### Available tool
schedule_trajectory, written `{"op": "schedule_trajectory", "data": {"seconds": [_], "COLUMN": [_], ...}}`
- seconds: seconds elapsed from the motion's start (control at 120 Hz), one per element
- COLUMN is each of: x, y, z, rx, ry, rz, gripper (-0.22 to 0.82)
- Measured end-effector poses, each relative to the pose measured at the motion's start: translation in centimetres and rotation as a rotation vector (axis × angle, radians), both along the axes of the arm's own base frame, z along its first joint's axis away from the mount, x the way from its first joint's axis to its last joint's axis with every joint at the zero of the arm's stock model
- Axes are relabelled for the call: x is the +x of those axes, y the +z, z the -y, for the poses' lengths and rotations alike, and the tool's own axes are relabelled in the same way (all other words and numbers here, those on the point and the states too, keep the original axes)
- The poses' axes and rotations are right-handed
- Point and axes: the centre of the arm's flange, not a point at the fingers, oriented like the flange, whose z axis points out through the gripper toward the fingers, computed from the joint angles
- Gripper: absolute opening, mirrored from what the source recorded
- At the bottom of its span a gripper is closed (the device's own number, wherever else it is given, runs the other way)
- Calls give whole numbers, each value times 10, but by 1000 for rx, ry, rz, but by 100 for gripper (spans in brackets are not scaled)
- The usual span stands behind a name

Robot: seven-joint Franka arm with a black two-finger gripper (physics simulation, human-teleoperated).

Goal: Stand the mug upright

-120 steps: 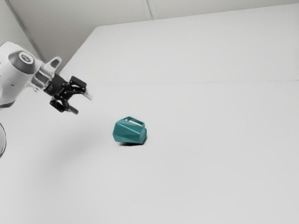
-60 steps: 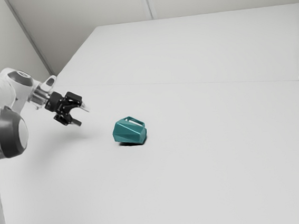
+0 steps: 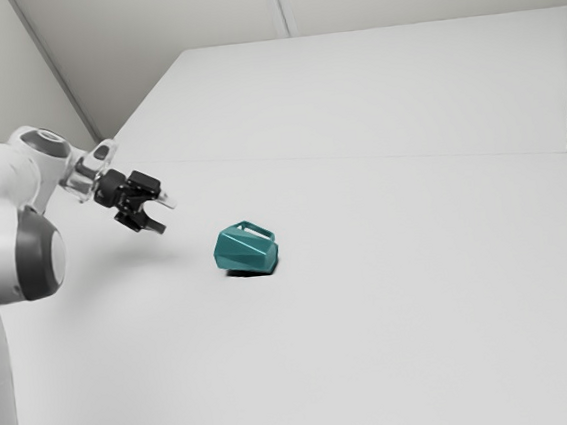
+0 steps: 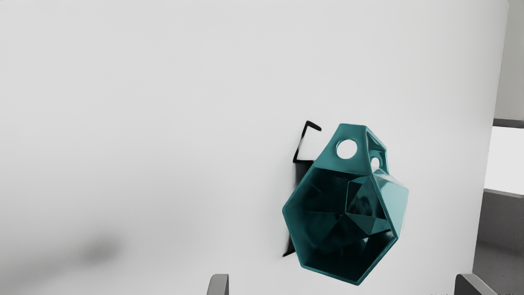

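The gripper [image 3: 165,215], its two fingers spread, is positioned apart from the mug [image 3: 246,250], toward the exterior view's left. The mug lies sideways on the table [image 3: 424,319], mouth facing the gripper, outer base hidden in the wrist view.

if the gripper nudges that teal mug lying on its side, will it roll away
The mug probably won't roll far: its flat facets should check it. The handle may stop a full turn. Its smooth sheen suggests it could slide.
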Motion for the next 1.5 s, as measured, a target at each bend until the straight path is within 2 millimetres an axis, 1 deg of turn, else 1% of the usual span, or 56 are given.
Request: {"op": "schedule_trajectory", "data": {"seconds": [0.2,0.3,0.358,0.417,0.533,0.667,0.792,0.867,0.992,1.075,1.225,1.367,1.5], "x": [4,6,4,1,-2,-10,-17,-16,-22,-21,-18,-11,-8], "y": [-3,-6,-6,-6,-8,-11,-10,-10,-13,-16,-23,-26,-29], "z": [10,26,38,46,50,52,63,68,77,82,82,97,105], "rx": [-24,-49,-70,-82,-83,-91,-100,-98,-102,-97,-86,-88,-91], "ry": [-24,-44,-49,-47,-40,-23,-17,-18,-12,-11,0,-9,-8], "rz": [6,11,15,20,24,21,29,36,35,39,42,53,60], "gripper": [60,60,60,60,60,60,60,60,60,60,60,60,60]}}
